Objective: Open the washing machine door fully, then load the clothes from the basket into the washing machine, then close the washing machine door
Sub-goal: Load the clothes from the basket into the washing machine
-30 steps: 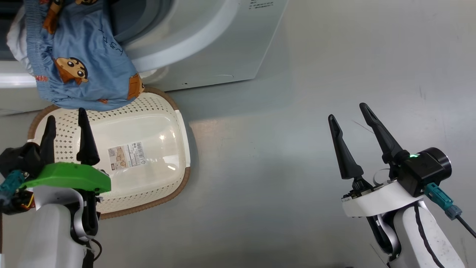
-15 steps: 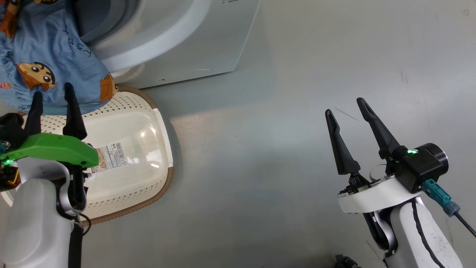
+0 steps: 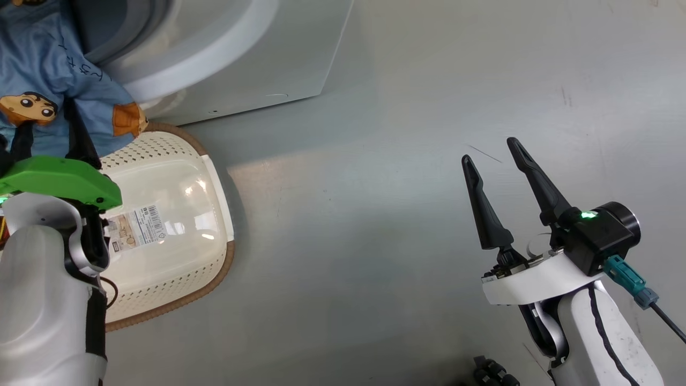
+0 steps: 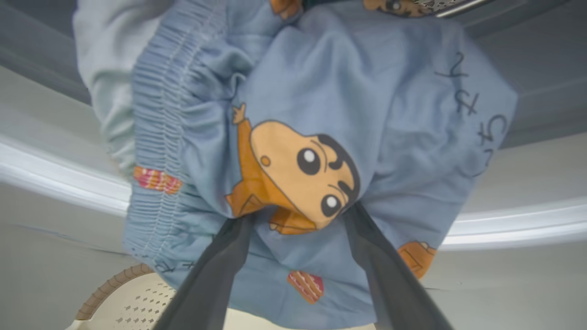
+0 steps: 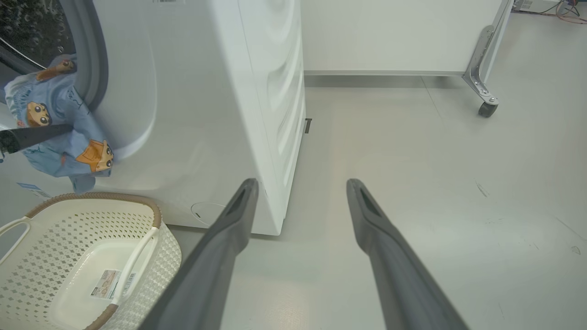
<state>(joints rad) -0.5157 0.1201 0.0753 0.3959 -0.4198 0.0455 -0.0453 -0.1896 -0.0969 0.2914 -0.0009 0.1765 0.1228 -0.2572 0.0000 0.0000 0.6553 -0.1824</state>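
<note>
Type of place: lab or test space, to judge by fittings; nothing homely about it.
Floor: smooth pale grey floor [image 5: 412, 151], bare, scuffed in places.
Appliance: white washing machine [image 5: 220, 114] standing free on that floor, side panel exposed.
Furnishing: plain white panel [image 5: 390, 32] behind, carried on a metal bracket with a caster [image 5: 485, 109].
Wiring: loose cables [image 5: 550, 7] lying at the far corner.
Domestic item: cream basket [image 5: 94, 196] just beside the machine.

left end effector [image 4: 298, 215] and right end effector [image 3: 489, 150] both gape wide.
</note>
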